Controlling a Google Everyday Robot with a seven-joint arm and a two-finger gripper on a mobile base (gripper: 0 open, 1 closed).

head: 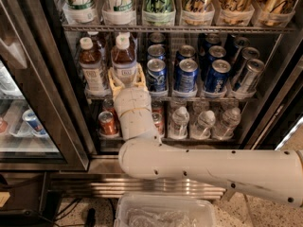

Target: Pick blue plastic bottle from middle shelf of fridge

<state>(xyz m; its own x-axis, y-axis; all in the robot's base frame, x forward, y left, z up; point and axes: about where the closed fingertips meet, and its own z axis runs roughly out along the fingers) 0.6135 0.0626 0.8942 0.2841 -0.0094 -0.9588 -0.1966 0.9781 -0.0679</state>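
Observation:
The blue plastic bottle [124, 60] has a white cap, a dark brown drink and a pale blue label. It is second from the left at the middle shelf [189, 97] of the fridge [35, 79]. My gripper [127, 77] reaches in from below. Its yellowish fingers [113, 79] press against both sides of the bottle's lower half. The bottle is upright, just off the rack. My white arm [213, 167] crosses the bottom of the view and hides the bottle's base.
A similar bottle with a whiter label [91, 65] stands just to the left. Blue cans [185, 74] stand close on the right. Tall cans [158, 4] fill the rack above, and orange cans [108, 123] and water bottles [204, 123] the rack below. A plastic bin [163, 212] sits on the floor.

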